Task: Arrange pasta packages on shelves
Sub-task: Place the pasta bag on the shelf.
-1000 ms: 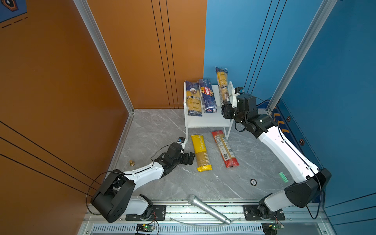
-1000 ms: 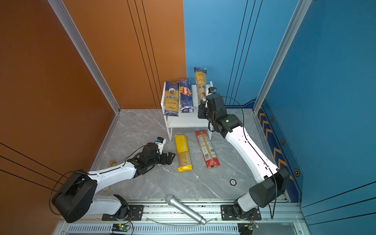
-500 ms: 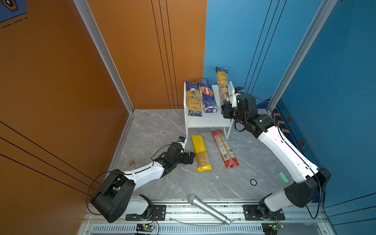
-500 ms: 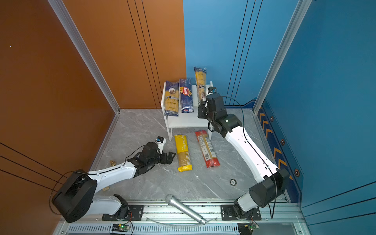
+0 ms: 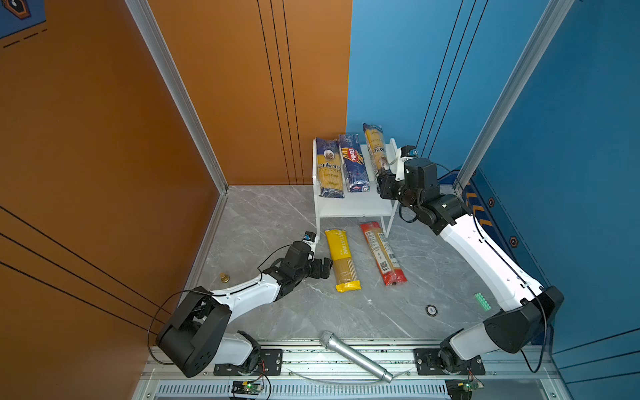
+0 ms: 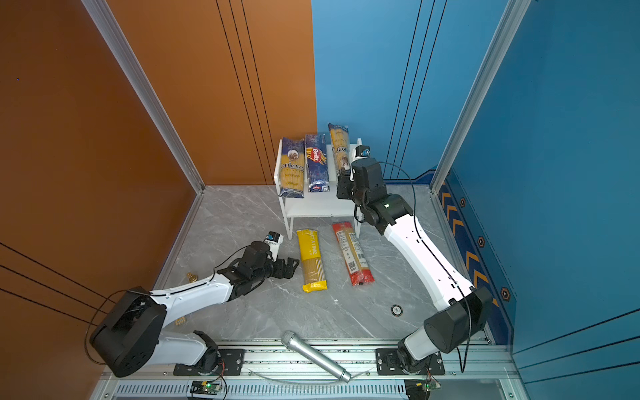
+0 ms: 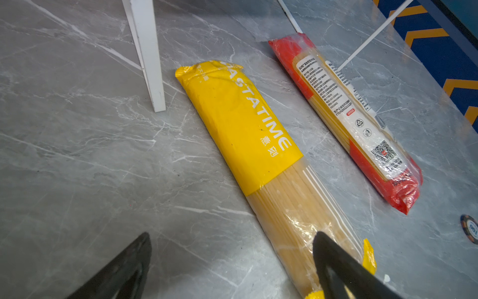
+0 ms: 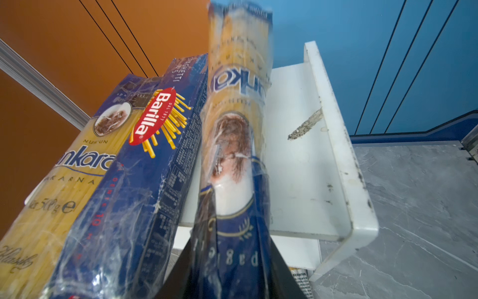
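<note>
Grey marble-look floor (image 5: 263,214), orange and blue walls behind. Right gripper (image 5: 383,177) is opening around the near end of the ankara bag (image 8: 235,145), letting it go. The bag's far end is pointing up and away over the top board of the white rack (image 8: 297,160), tilted rather than lying flat. Right against it, on the left arm's side, the Barilla bag (image 8: 144,181) and then the second ankara bag (image 5: 329,169) are lying on that board, overhanging its front edge. Bare board is showing on the tilted bag's other side.

Left gripper (image 7: 232,235) is standing open and empty, low over the floor. One finger is hanging above the clear end of the yellow PASTATIME bag (image 7: 240,124). The red-and-clear bag (image 7: 349,119) is lying beyond it. Both are on the floor in front of the rack legs.

Risks, my read:
- Letting go while tilted could send the bag sliding off the front or rolling onto the Barilla.
- The neighbours are overhanging, so any nudge could tip them off.
- The left finger descending here would be crushing spaghetti, not straddling the bag.
</note>
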`<action>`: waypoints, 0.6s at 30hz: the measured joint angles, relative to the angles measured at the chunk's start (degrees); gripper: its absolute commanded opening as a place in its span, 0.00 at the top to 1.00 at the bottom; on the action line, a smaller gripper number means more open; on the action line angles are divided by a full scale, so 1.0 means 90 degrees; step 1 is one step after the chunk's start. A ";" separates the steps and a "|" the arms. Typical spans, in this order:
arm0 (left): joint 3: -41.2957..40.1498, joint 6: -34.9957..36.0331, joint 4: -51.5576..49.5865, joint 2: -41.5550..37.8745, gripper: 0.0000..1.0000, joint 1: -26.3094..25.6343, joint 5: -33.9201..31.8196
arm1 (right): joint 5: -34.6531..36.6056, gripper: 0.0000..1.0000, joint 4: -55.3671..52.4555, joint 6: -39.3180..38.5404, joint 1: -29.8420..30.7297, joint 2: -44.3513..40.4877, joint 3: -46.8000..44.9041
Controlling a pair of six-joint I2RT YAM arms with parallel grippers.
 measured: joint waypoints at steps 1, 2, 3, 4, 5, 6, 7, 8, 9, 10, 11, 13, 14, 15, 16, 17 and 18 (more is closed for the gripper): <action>0.0000 0.0000 0.0000 0.0000 0.02 0.0000 0.0000 | 0.0010 0.64 0.0070 0.0000 0.0000 0.0000 0.0000; 0.0000 0.0000 -0.0002 0.0000 0.02 0.0000 0.0000 | 0.0017 0.64 0.0141 0.0000 0.0000 0.0000 0.0000; 0.0000 0.0000 -0.0005 0.0000 0.02 0.0000 0.0000 | 0.0039 0.64 0.0175 0.0000 0.0000 0.0000 0.0000; 0.0000 0.0000 -0.0005 0.0000 0.02 0.0000 0.0000 | 0.0041 0.64 0.0202 0.0000 0.0000 0.0000 0.0000; 0.0000 0.0000 -0.0005 0.0000 0.02 0.0000 0.0000 | 0.0051 0.64 0.0214 0.0000 0.0000 0.0000 0.0000; 0.0000 0.0002 -0.0005 0.0000 0.02 0.0000 0.0000 | 0.0058 0.64 0.0228 0.0000 0.0002 0.0000 0.0000; 0.0000 0.0000 -0.0005 0.0000 0.02 0.0000 0.0000 | 0.0061 0.64 0.0250 0.0000 0.0002 0.0000 0.0000; 0.0000 0.0000 -0.0005 0.0000 0.02 0.0000 0.0000 | 0.0066 0.64 0.0257 0.0000 0.0000 0.0000 0.0000; 0.0000 0.0000 -0.0005 0.0000 0.02 0.0000 0.0000 | 0.0083 0.64 0.0257 0.0000 0.0002 0.0000 0.0000; 0.0000 0.0000 -0.0005 0.0000 0.02 0.0000 0.0000 | 0.0087 0.64 0.0257 0.0000 0.0000 0.0000 0.0000; 0.0000 0.0002 -0.0005 0.0000 0.02 0.0000 0.0000 | 0.0092 0.64 0.0267 0.0000 0.0002 0.0000 0.0000; 0.0000 0.0000 -0.0005 0.0000 0.02 0.0000 0.0000 | 0.0104 0.64 0.0299 0.0000 0.0000 0.0000 0.0000; 0.0000 0.0000 -0.0005 0.0000 0.02 0.0000 0.0000 | 0.0107 0.63 0.0301 0.0000 0.0000 0.0000 0.0000; 0.0000 0.0002 -0.0005 0.0000 0.02 0.0000 0.0000 | 0.0107 0.63 0.0301 0.0000 0.0000 0.0000 0.0000; 0.0000 0.0000 -0.0005 -0.0002 0.02 0.0000 0.0000 | 0.0107 0.61 0.0304 0.0000 0.0002 0.0000 0.0000; 0.0000 0.0000 -0.0005 0.0000 0.02 0.0000 0.0000 | 0.0107 0.59 0.0304 0.0002 0.0000 0.0000 0.0000; 0.0000 0.0000 -0.0005 0.0000 0.02 0.0000 0.0000 | 0.0107 0.58 0.0308 0.0002 0.0000 0.0000 0.0000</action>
